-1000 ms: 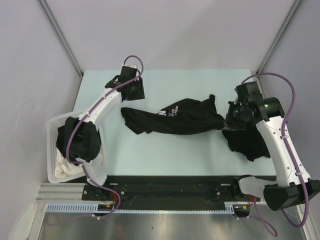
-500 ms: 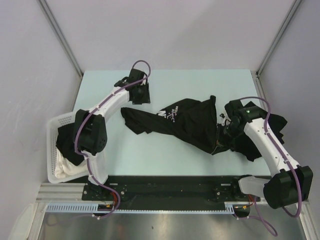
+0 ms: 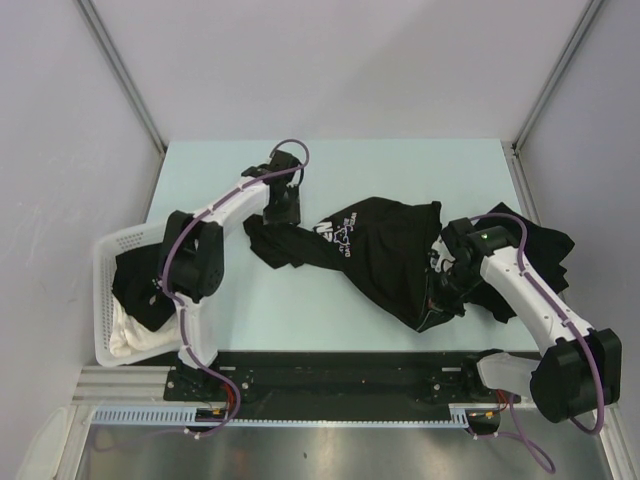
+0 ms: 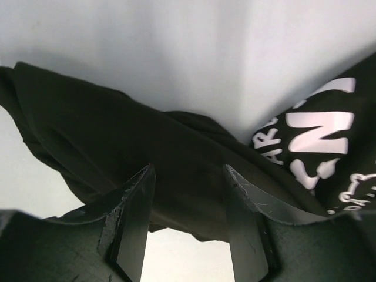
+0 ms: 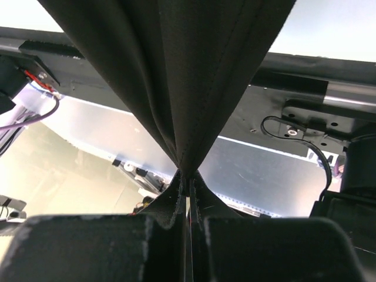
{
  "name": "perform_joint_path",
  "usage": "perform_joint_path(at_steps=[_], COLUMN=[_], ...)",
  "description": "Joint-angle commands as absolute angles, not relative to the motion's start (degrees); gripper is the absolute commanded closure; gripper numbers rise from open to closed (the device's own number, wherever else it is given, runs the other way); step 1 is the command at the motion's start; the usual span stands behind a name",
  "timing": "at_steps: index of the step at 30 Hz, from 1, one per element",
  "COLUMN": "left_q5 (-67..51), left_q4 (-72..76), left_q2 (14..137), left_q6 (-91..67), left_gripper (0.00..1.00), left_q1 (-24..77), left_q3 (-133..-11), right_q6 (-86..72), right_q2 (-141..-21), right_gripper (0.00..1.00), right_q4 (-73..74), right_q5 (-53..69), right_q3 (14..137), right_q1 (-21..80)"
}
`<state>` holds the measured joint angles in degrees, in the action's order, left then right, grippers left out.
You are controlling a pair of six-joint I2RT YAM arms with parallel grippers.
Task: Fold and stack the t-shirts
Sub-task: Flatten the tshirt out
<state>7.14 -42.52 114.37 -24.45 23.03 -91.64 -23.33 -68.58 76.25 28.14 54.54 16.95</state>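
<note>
A black t-shirt with white lettering (image 3: 370, 245) lies crumpled across the middle of the table. My right gripper (image 3: 437, 296) is shut on its right edge and holds it lifted; in the right wrist view the black fabric (image 5: 176, 70) hangs pinched between the closed fingers (image 5: 187, 179). My left gripper (image 3: 281, 212) is open just above the shirt's left end; in the left wrist view the dark fabric (image 4: 147, 153) and white print (image 4: 317, 135) lie under the spread fingers (image 4: 135, 217). Another black t-shirt (image 3: 525, 265) lies at the right, under my right arm.
A white lattice basket (image 3: 110, 300) at the table's left edge holds dark clothes (image 3: 135, 285) and a white cloth (image 3: 130, 335). The black rail of the arm bases (image 3: 330, 375) runs along the near edge. Grey walls enclose the table.
My right gripper pulled the shirt's right edge toward the near side and lowered it. My left gripper moved right and down onto the shirt's left end.
</note>
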Motion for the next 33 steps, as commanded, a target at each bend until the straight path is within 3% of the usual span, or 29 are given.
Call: perform_joint_path(at_steps=[1, 25, 28, 29, 33], left_q5=[10.37, 12.31, 10.82, 10.55, 9.84], left_q4=[-45.26, -39.82, -38.58, -38.58, -38.41], left_q2=[115.48, 117.78, 118.21, 118.56, 119.27], left_q6=[-26.19, -27.24, -27.16, -26.98, -26.81], left_gripper=[0.46, 0.42, 0.45, 0.47, 1.0], left_q1=[23.2, 23.2, 23.2, 23.2, 23.2], left_q3=[-91.93, -90.0, -88.86, -88.94, -88.51], right_q6=[-22.59, -22.76, -22.76, -22.85, -22.94], right_q2=[-68.64, -69.17, -69.43, -69.69, -69.87], right_gripper=[1.0, 1.0, 1.0, 1.0, 1.0], right_q4=[77.26, 75.67, 75.67, 75.59, 75.15], right_q5=[31.2, 33.92, 33.93, 34.01, 34.37], right_q3=[54.93, 54.93, 54.93, 54.93, 54.93], right_q1=[17.31, 17.58, 17.58, 17.58, 17.58])
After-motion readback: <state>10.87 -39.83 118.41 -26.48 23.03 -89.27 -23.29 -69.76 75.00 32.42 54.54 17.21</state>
